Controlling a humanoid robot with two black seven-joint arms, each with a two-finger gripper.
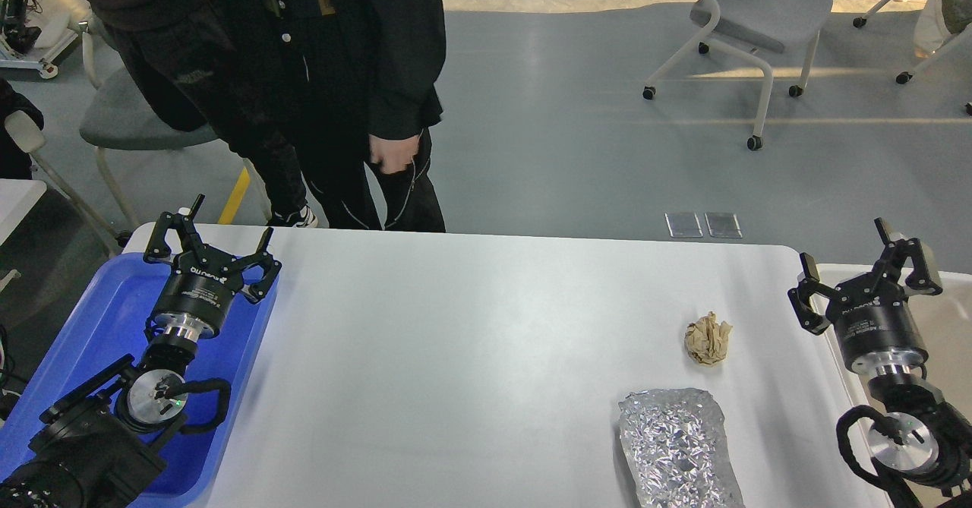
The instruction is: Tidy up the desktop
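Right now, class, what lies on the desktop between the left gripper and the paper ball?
Head view: nothing; bare desktop separates the left gripper from the paper ball.

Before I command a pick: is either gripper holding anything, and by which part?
Nothing is held. Left gripper and right gripper are both open and empty.

Person in black (334,75) beyond far edge; white wheeled chair (752,22) on grey floor (569,151).
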